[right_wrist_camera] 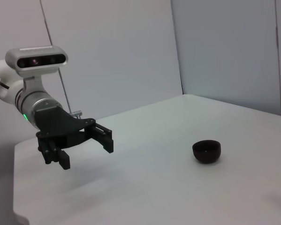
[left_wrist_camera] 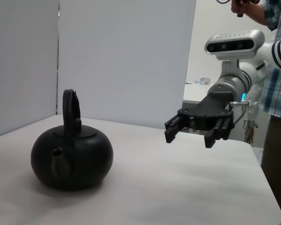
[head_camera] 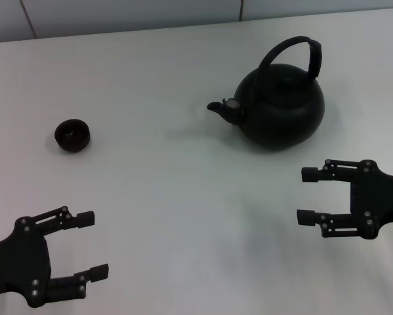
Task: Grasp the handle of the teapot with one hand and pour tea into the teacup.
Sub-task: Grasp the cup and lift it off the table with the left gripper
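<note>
Nearest the robot, the left gripper [head_camera: 91,243] hangs low over the white table [head_camera: 183,216] at the near left, its two fingers spread apart with nothing between them; from the right wrist view it appears as a black claw on a silver-grey wrist, clear of the surface. A little farther out on the opposite side, the right gripper [head_camera: 308,195] hovers with its fingers likewise parted and empty, pointing across the table toward the left; the left wrist view shows it raised above the tabletop and well apart from the pot. Farther still, the teacup [head_camera: 73,135] sits upright on the left half of the table, beyond the left gripper and not touched by it; whether it holds any liquid cannot be told. Farthest out, toward the right, the teapot [head_camera: 280,105] stands on its base with its lid on, its arched handle [head_camera: 294,49] upright and its short spout [head_camera: 221,109] turned toward the cup's side, the two vessels well apart. Judged from this layout, the task has barely begun: the handle is ungrasped, the pot unlifted, nothing poured. Reaching, gripping, carrying and tilting all remain, and the right gripper is the nearer candidate.
</note>
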Controlling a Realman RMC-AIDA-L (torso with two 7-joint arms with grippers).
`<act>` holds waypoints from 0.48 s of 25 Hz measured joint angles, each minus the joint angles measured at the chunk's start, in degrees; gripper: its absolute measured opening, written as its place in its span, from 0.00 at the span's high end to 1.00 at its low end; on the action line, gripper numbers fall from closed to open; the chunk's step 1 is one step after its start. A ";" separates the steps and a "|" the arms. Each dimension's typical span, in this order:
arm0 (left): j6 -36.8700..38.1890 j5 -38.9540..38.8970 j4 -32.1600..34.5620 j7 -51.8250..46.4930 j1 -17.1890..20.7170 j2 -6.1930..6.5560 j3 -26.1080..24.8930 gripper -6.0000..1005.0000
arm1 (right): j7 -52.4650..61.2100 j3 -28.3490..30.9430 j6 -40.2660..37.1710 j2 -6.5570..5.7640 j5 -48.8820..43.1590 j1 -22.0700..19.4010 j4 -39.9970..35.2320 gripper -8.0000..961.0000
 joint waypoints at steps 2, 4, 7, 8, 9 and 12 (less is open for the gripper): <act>0.07 0.00 0.00 0.00 -0.01 0.01 0.01 0.19 | 0.02 0.00 0.01 -0.01 -0.03 0.33 0.09 0.21; 0.11 0.00 0.00 0.00 0.24 0.03 0.00 0.19 | 0.03 0.00 0.03 -0.01 -0.10 0.57 0.31 0.21; 0.07 0.00 0.00 0.00 0.50 0.04 0.01 0.19 | 0.03 0.00 0.05 -0.02 -0.11 0.68 0.39 0.21; 0.01 0.00 0.00 0.00 0.52 0.05 0.01 0.19 | 0.02 0.00 0.08 -0.02 -0.10 0.71 0.39 0.21; -0.09 0.00 0.00 0.00 0.53 0.06 0.01 0.19 | 0.03 0.00 0.10 -0.02 -0.11 0.72 0.39 0.21; -0.27 -0.01 0.00 0.08 0.53 0.13 0.00 0.19 | 0.03 0.00 0.14 -0.02 -0.10 0.78 0.38 0.21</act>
